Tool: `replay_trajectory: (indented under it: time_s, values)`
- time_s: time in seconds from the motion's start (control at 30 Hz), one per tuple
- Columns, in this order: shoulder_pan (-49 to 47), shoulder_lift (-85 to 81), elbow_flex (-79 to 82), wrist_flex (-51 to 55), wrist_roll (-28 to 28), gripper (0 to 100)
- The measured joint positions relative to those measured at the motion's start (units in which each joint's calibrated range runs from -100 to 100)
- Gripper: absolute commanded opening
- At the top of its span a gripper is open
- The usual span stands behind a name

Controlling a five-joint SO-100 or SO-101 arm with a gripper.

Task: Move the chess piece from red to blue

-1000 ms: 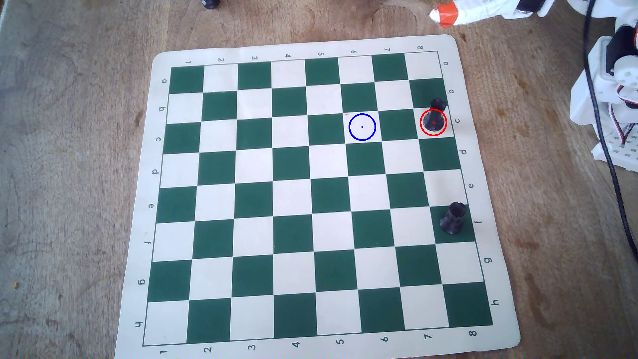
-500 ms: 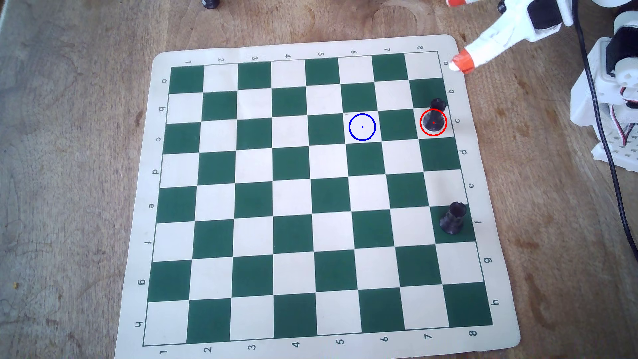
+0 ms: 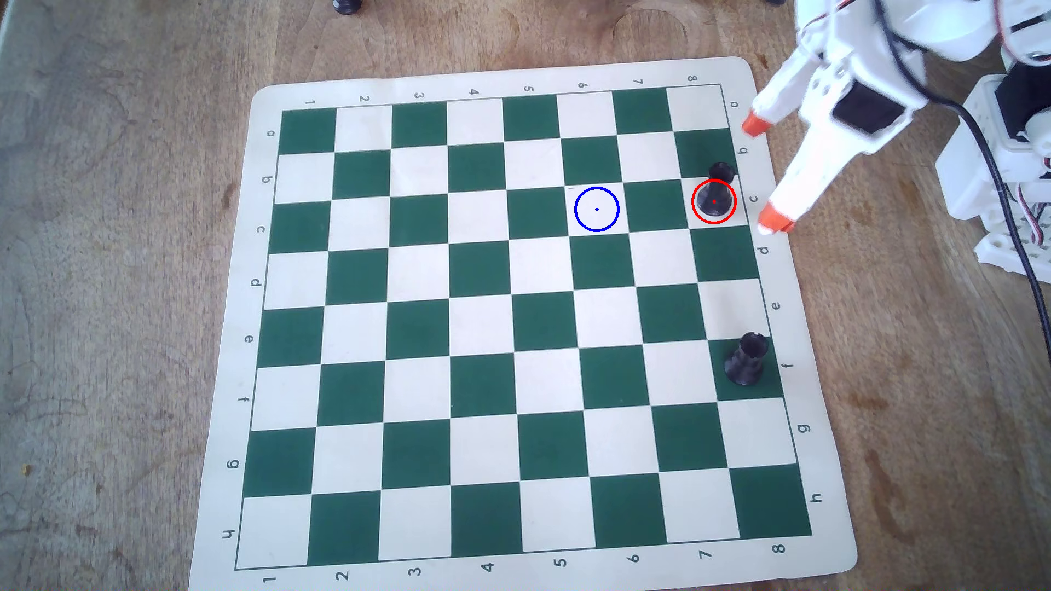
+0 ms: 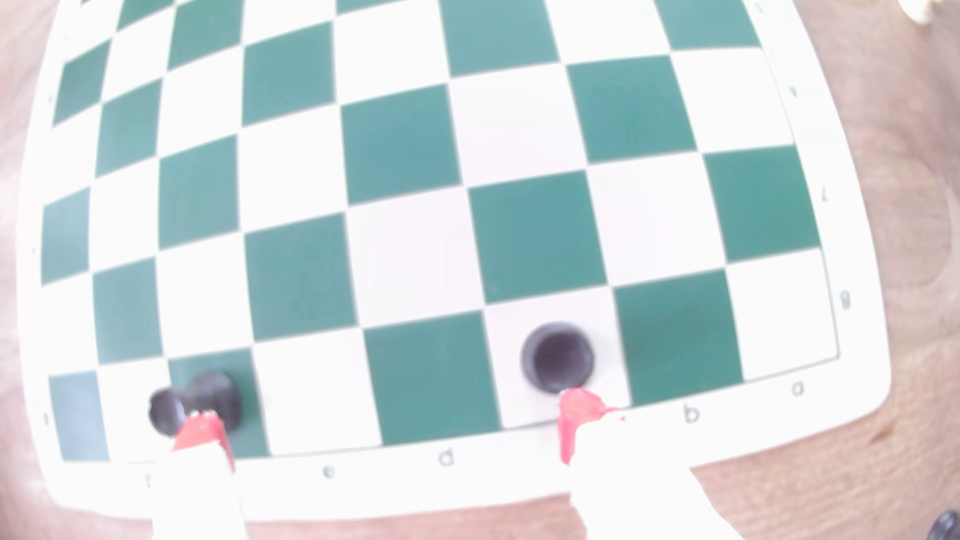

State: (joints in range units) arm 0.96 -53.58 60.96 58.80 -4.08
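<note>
The black chess piece [image 3: 714, 196] stands upright inside the red circle [image 3: 695, 190] on a white square at the board's right edge in the overhead view. In the wrist view it [image 4: 558, 358] is seen from above. The blue circle [image 3: 576, 219] marks an empty white square two squares to its left. My gripper [image 3: 765, 173] is open and empty, white with orange tips, over the board's right margin just right of the piece. One fingertip [image 3: 755, 124] is above it, the other fingertip [image 3: 774, 218] below. In the wrist view the gripper [image 4: 387, 423] spans wide near the bottom.
A stouter black piece [image 3: 746, 359] with a castle-like top stands on a green square lower on the right edge, also in the wrist view [image 4: 210, 402]. The green-and-white chessboard mat [image 3: 398, 318] lies on a wooden table [image 3: 114, 227]. Arm base and cables [image 3: 1001, 170] sit right.
</note>
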Motion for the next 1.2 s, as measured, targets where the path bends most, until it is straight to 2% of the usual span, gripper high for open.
replay_trajectory:
  time_s: [0.2,0.57,0.87,0.97,1.2]
  values:
    - [1.3,7.8,-0.7,-4.4,0.0,33]
    - [5.8,8.0,-0.2,-4.7,1.0,30]
    - [3.3,5.9,2.7,4.7,1.3,29]
    - [2.9,4.3,7.3,2.2,1.2,30]
    - [6.2,3.9,16.6,-13.8,1.2,30]
